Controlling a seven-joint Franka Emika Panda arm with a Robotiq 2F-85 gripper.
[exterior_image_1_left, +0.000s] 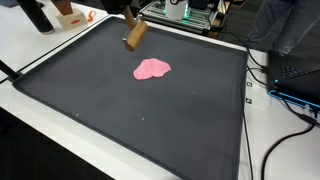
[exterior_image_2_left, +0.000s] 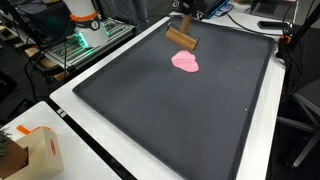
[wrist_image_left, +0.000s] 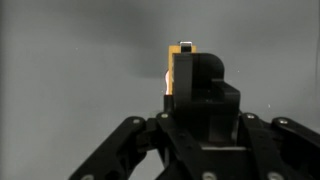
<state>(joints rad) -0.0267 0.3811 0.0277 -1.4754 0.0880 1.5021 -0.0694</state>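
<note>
So the gripper (wrist_image_left: 190, 88) is clamped on the handle of a small wooden roller (wrist_image_left: 179, 75). In the wrist view one dark finger (wrist_image_left: 210, 92) sits flat against the roller's side and the yellow-brown wood pokes out past it. In both exterior views the roller (exterior_image_1_left: 135, 36) hangs tilted over the far part of the black mat (exterior_image_1_left: 120, 120), and it looks lifted off the surface rather than resting on it, though I can't say for sure.

Just beside it, a bit toward the middle of the mat, lies a pink blob (exterior_image_1_left: 152, 68), which also shows in the other exterior view (exterior_image_2_left: 185, 61). Roller and blob are apart, not touching. The blob could be a crumpled cloth or putty, it's too small to tell.

My guess on handling: the roller (exterior_image_2_left: 182, 39) looks light and rigid, with round sides that don't give, so it shouldn't crush. Smooth wood can twist in a pinch though, and the tilt hints at that. Best hold is across two opposite sides of the handle near the middle, not out at an end
</note>
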